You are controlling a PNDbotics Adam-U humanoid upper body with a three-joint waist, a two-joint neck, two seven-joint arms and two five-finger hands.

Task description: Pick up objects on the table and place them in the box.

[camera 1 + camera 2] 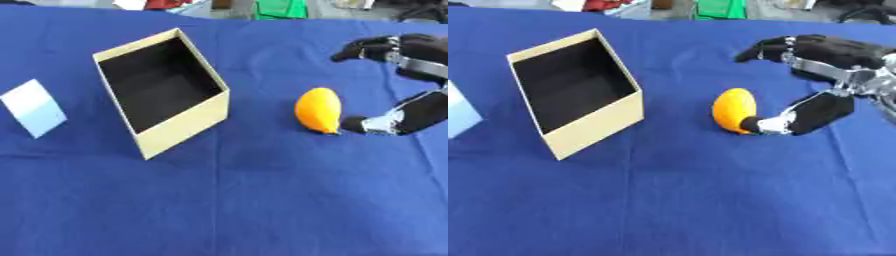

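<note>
Not touching smooth orange egg-shaped object (734,117), right hand (820,75).

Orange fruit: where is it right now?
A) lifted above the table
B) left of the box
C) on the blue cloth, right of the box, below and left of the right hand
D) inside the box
C: the orange fruit lies on the blue cloth, right of the open box, with the right hand open in the air above and to the right of it.

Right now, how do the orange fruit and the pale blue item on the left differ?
The orange fruit is rounded and bright orange; the pale blue item is flat-faced, angular and light blue.
The fruit lies right of the open box, with the right hand's thumb tip in the air above it; the blue item stands left of the box, with no hand near it.
Both rest on the blue tablecloth, outside the box.
</note>
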